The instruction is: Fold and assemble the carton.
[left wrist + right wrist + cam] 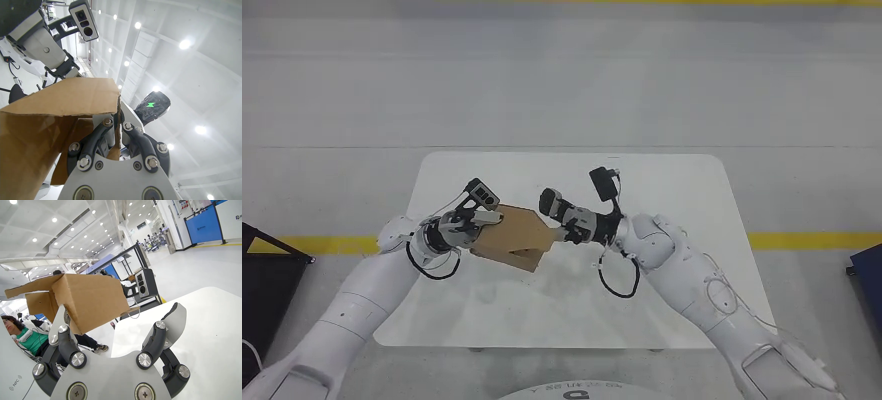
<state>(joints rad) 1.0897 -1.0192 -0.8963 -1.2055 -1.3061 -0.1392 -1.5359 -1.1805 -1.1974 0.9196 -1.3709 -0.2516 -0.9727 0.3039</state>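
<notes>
Above the white table [692,300], a little toward 9 o'clock from its centre, the brown carton [512,238] hangs clear of the surface between the two arms. In the top view its long axis runs roughly from 9 o'clock to 3 o'clock, one end at each gripper, and a broad flat face is turned upward.

The left gripper [470,222] meets the carton at its 9 o'clock end. In the left wrist view this gripper [117,117] has its fingers [105,123] drawn together on a thin cardboard panel edge of the carton [56,98]. The sheet stands pinched between them, and a wider flap spreads out just past the fingertips.

The right gripper [560,222] is at the carton's 3 o'clock end. In the right wrist view this gripper [119,311] has its jaws spread wide. One finger [60,317] lies against the near corner of the carton [88,302], while the other stands well apart from it over the table [198,342].

From this side the carton reads as a squared-up tube pointing away from the right gripper. Its near-end flaps splay outward, unfolded, and a small flap juts from the far end.
</notes>
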